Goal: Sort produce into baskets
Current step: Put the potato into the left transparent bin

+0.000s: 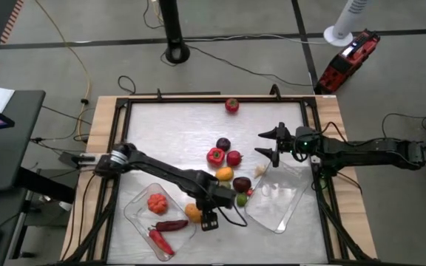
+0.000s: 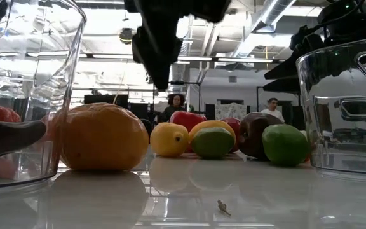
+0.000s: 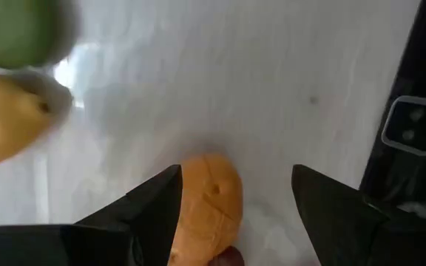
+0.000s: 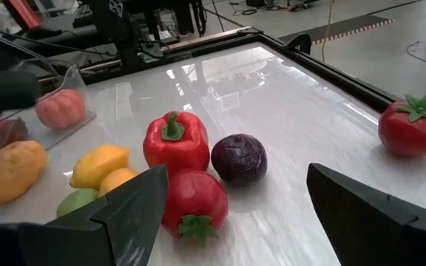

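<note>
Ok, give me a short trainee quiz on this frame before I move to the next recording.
1. True or false: the pepper lies on the table, in no tray.
2. The orange between the open left gripper's fingers is: A) in the left tray; B) on the table beside that tray; C) lifted in the air.
3. How many pieces lie in the left tray?

Key: 1 true; 2 B; 3 three.
</note>
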Controlling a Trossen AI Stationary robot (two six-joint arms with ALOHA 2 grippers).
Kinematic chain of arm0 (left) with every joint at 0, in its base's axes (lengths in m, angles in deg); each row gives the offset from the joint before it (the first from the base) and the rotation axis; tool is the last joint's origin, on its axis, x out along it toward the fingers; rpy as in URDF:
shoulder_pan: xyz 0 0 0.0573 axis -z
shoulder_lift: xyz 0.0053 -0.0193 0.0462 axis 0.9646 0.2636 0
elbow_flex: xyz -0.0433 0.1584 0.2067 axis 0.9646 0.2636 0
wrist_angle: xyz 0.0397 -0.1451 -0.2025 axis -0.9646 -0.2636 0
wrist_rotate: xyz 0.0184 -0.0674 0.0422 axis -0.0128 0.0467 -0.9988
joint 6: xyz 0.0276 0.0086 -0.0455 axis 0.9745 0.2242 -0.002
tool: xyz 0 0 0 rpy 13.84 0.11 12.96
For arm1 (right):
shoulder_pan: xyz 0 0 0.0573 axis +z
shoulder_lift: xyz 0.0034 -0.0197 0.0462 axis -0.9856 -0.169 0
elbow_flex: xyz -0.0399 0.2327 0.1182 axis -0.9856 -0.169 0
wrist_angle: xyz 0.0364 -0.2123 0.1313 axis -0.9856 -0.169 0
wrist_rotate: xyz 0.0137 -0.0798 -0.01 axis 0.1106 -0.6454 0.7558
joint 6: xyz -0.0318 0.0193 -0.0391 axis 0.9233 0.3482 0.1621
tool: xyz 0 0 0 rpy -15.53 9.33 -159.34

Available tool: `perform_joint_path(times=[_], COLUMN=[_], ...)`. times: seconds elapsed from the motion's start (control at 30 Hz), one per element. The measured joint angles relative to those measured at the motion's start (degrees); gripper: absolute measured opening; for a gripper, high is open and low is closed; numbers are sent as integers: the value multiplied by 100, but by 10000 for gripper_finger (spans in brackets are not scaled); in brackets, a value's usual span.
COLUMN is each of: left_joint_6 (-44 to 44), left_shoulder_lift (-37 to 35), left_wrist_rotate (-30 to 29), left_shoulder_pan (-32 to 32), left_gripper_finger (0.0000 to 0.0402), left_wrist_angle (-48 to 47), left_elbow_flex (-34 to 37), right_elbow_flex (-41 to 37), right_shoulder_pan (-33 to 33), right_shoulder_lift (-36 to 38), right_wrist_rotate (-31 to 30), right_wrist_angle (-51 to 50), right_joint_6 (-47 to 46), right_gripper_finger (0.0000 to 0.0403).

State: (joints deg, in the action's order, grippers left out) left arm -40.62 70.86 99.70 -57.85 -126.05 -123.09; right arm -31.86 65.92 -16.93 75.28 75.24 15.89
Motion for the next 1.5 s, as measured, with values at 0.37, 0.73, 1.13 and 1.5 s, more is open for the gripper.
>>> perform_joint_path(times=[0.37,0.73,1.13,1.5], left_joint_6=[654,701,1090,1220], left_shoulder_lift=[794,865,1185,1195], left_wrist_rotate=[-267,-445,-348,-333], left_shoulder_pan=[247,271,271,226], left_gripper_finger=[246,315,316,266], left_wrist_angle=[-576,-796,-1314,-1526], left_elbow_flex=[-703,-705,-694,-699], right_elbow_flex=[0,0,0,0], right_shoulder_pan=[0,0,7,7], right_shoulder_lift=[0,-1,-2,0], right_wrist_rotate=[0,2,4,7], right_wrist_angle=[-11,-14,-41,-43], right_joint_6=[0,-2,-2,-2], right_gripper_finger=[352,352,352,352])
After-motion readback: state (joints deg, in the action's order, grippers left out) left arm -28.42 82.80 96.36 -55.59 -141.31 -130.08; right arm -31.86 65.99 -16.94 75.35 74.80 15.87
